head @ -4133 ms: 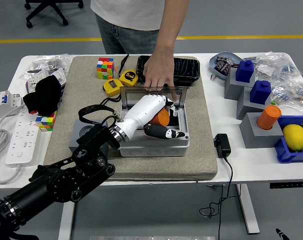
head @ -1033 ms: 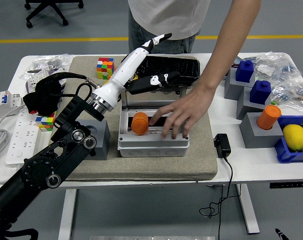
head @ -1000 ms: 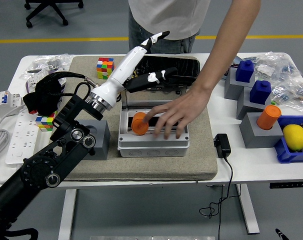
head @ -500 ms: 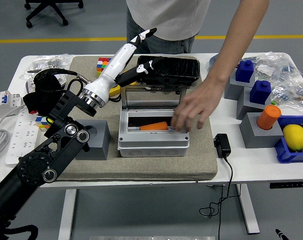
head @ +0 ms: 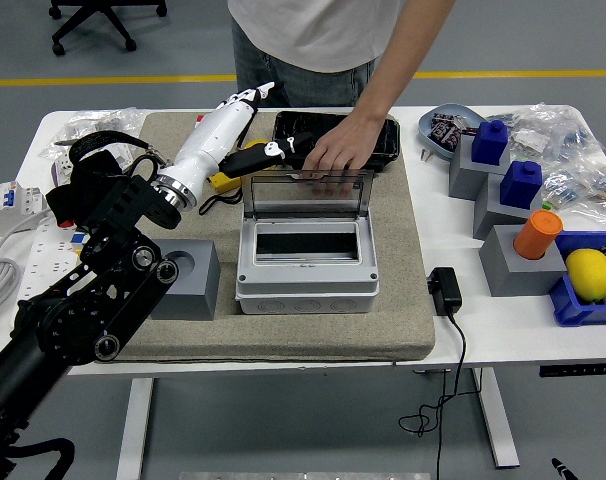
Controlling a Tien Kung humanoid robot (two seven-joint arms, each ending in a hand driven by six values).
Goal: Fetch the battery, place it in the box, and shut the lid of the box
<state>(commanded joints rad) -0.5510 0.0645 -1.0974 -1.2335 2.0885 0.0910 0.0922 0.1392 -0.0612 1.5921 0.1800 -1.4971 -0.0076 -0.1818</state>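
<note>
While one box (head: 301,258) stands lid-up, one robot hand (head: 233,135) hangs open and empty beside one person's hand (head: 333,150).

I can read no word, number or brand anywhere in front of me (the print here is all too small or blurred): the yellow tape measure (head: 226,175) beside my left hand (head: 228,130) has a dark round label I cannot make out, the packets in the blue bowl (head: 449,127) show only smudges of pale print, and the grey box (head: 303,268) and its lid (head: 305,196) carry no mark I can decipher
</note>
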